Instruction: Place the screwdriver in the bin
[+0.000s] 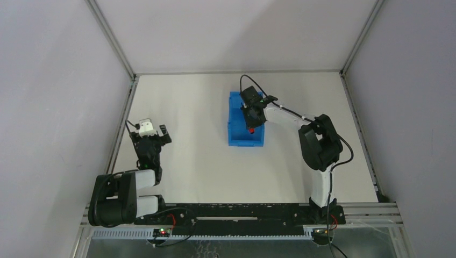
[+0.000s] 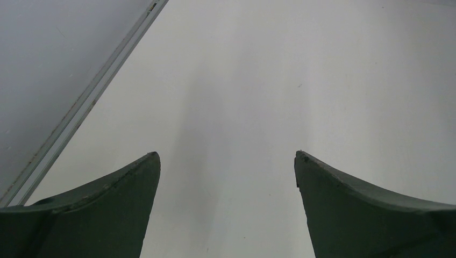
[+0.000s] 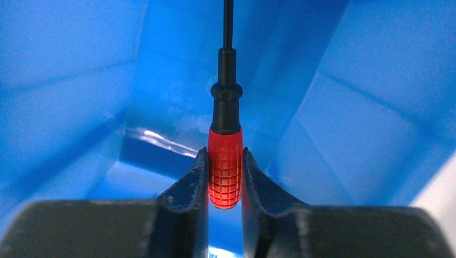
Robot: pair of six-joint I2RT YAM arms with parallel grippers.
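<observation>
Right tool [image 3: 224, 156] gripping knurled red screwdriver [image 3: 225, 177], blue bin [image 3: 349, 134]

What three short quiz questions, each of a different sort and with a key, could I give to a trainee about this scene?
1. True or false: the left gripper is shut on the screwdriver.
2. Which part of the screwdriver does the right gripper clamp? A) the red handle B) the black shaft C) the tip
3. Fill in: in the right wrist view, the blue walls of the ____ surround the screwdriver.
Key: 1 false, it is open and empty; 2 A; 3 bin.
</observation>
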